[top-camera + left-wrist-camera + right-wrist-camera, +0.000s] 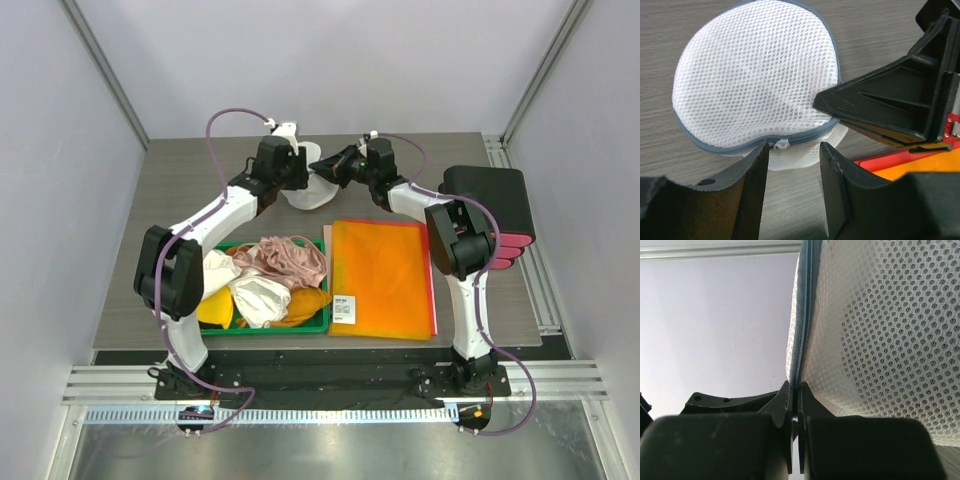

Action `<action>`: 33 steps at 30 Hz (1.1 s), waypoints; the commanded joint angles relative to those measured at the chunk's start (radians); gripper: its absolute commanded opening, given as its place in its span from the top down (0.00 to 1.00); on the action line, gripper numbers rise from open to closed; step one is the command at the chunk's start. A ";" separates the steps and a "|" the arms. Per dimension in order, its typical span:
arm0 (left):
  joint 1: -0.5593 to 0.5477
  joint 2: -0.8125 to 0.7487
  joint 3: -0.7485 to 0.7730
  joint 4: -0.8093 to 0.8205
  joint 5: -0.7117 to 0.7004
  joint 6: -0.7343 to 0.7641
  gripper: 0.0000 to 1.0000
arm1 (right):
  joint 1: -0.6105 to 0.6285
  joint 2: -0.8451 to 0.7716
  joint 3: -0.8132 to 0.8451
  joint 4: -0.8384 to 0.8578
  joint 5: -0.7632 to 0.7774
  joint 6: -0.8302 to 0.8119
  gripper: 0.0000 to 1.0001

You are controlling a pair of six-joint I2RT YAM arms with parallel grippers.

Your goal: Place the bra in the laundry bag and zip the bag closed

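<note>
Right end effector (pixel 795 390) was clamped on the zippered rim of the laundry bag (pixel 755 75), at upper centre of the top view on the grey wood-grain table (pixel 190 185). Left end effector (pixel 792 160) stood wide at its zipper pull (pixel 781 145). Pale walls (pixel 330 60) enclosed the table.

L gripper (pixel 303 175) & R gripper (pixel 332 170) meet at laundry bag (pixel 312 192).
</note>
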 commanded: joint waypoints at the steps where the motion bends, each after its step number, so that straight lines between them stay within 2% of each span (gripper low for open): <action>1: -0.003 0.026 0.058 -0.006 -0.041 0.039 0.55 | 0.016 -0.092 -0.001 0.063 -0.040 0.019 0.99; 11: -0.003 0.024 0.055 -0.010 -0.044 0.044 0.75 | 0.018 -0.086 0.003 0.080 -0.048 0.034 0.99; 14: -0.003 0.029 0.064 -0.023 -0.090 0.047 0.85 | 0.018 -0.089 -0.001 0.084 -0.048 0.034 0.99; 15: -0.001 0.032 0.069 -0.029 -0.107 0.047 0.92 | 0.016 -0.089 -0.001 0.084 -0.049 0.034 0.99; 18: -0.003 0.046 0.086 -0.065 -0.185 0.041 1.00 | 0.018 -0.091 -0.003 0.087 -0.054 0.034 0.99; 21: -0.003 0.048 0.087 -0.108 -0.275 0.032 1.00 | 0.016 -0.088 0.002 0.089 -0.055 0.033 0.99; 27: 0.003 -0.006 0.014 -0.086 -0.377 0.031 1.00 | -0.004 -0.059 0.028 0.084 -0.063 0.030 0.99; 30: 0.020 -0.028 -0.023 -0.090 -0.386 0.022 1.00 | -0.028 -0.034 0.078 0.072 -0.069 0.010 0.99; 33: 0.039 -0.061 -0.077 -0.047 -0.326 0.022 1.00 | -0.039 0.030 0.231 -0.064 -0.101 -0.103 0.99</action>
